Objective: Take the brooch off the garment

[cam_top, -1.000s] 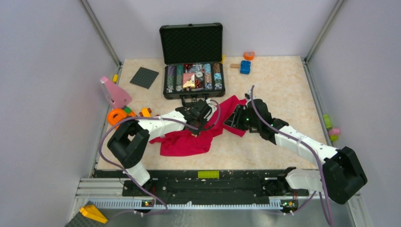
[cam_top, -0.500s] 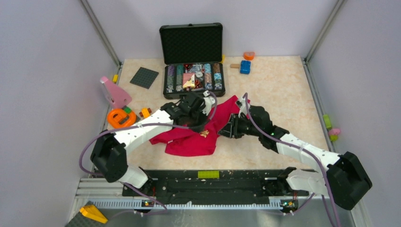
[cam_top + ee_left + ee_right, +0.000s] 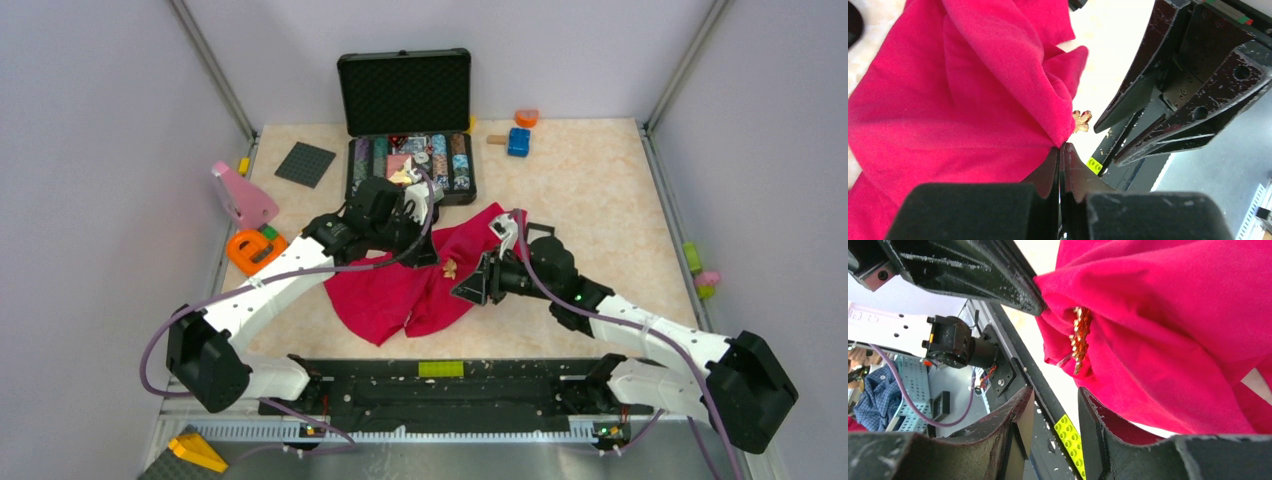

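Brooch not yet off the garment; the cloth is held, the pluck is left to do.

The left gripper (image 3: pixel 1060 148) is clamped on a raised fold of the pink garment (image 3: pixel 385 290); the brooch (image 3: pixel 1081 120) sits pinned on that fold, just beside its tips; the right gripper (image 3: pixel 1055 392) hangs near the brooch without touching, jaws parted and holding nothing; by my reading, the grasp and pull remain; at the back, the open black case (image 3: pixel 405 90) holds rows of patterned pieces.

Plain lilac walls (image 3: pixel 100 150) enclose a beige marbled tabletop (image 3: pixel 600 200) under even light.
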